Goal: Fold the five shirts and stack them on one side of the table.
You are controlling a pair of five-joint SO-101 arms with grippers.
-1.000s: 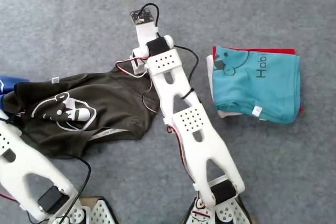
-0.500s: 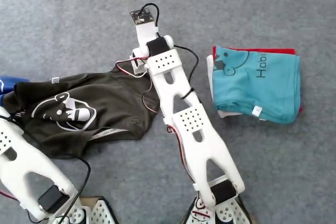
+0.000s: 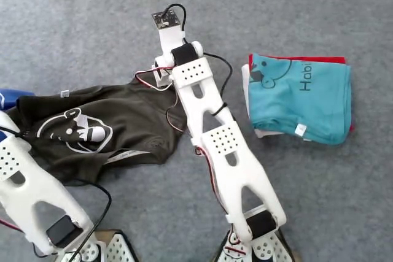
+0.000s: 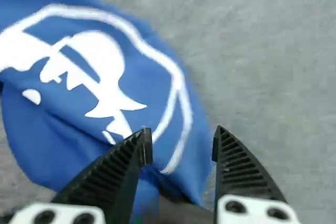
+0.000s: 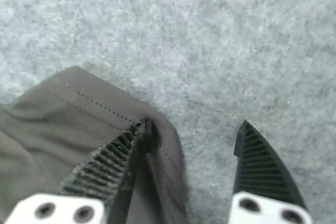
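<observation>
Shirts lie in two places. A folded pile, with a teal printed shirt point(image 3: 299, 99) on top and a red shirt point(image 3: 325, 59) and a white shirt point(image 3: 261, 132) showing at its edges, sits on the right of the grey felt-covered table point(image 3: 319, 200), well apart from the two loose ones. The dark olive shirt with a white cartoon print point(image 3: 116, 124) lies spread and rumpled left of centre. A bright blue shirt with a white print point(image 3: 8, 96) peeks out just beyond its left edge.

Over the last second we see the left arm point(image 3: 24, 182) move a little in the high view, while the right arm point(image 3: 209, 115) and both loose shirts have not shifted. We judge that no grasp has been made yet, so the fourth fold has not begun.

The left gripper point(image 4: 182, 132) hangs over the bright blue shirt with its jaws moderately apart and holding nothing; the cloth's edge runs below the gap. The right gripper point(image 5: 192, 124) stands partly open and empty, with one jaw at the hemmed corner of the dark olive shirt and the other over bare felt.

What serves as a container here is the folded pile itself. It seems to hold three shirts, which leaves two to fold.
</observation>
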